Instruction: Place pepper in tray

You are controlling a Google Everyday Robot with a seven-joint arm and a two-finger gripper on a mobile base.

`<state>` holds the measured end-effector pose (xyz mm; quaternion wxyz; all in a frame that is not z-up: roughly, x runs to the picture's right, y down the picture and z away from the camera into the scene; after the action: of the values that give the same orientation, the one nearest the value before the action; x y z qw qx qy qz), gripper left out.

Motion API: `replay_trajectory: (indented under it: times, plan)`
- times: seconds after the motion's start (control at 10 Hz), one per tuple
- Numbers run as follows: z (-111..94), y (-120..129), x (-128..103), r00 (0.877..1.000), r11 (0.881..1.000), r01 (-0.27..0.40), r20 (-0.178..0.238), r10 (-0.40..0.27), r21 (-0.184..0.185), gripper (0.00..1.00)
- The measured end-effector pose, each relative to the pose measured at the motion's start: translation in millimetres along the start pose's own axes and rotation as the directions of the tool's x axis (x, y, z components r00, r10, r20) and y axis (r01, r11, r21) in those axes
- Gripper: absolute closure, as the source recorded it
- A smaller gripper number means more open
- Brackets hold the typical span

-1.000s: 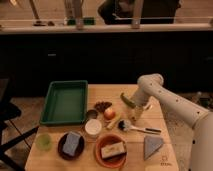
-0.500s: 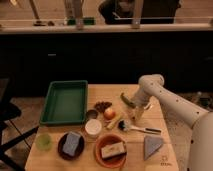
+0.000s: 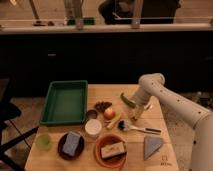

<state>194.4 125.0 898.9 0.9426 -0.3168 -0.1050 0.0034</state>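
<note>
The pepper (image 3: 127, 100), small, slender and dark green, shows at the right middle of the wooden table, right against the left side of my gripper (image 3: 136, 111). It lies on the table and is not held. The gripper points down at the end of the white arm (image 3: 170, 102), which reaches in from the right. The green tray (image 3: 65, 102) sits at the table's left back, empty, well to the left of the pepper and gripper.
Between tray and gripper lie a dark pile (image 3: 102, 106), an orange-red fruit (image 3: 109, 113), a yellowish stick (image 3: 116, 121) and a white cup (image 3: 92, 127). Two brown bowls (image 3: 71, 145) (image 3: 111, 150), a light-green cup (image 3: 43, 141), a utensil (image 3: 142, 129) and a grey wedge (image 3: 151, 145) are in front.
</note>
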Motion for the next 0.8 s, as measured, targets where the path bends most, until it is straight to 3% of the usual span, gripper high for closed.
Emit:
replay_trajectory:
  times: [0.4,0.8]
  plan:
    - [3.6,-14.3,2.6,0.993,0.993,-0.116,0.026,0.115,0.022,0.2]
    - [19.4,-24.5,12.2,0.967,0.97,-0.241,0.094,0.237,0.031,0.2]
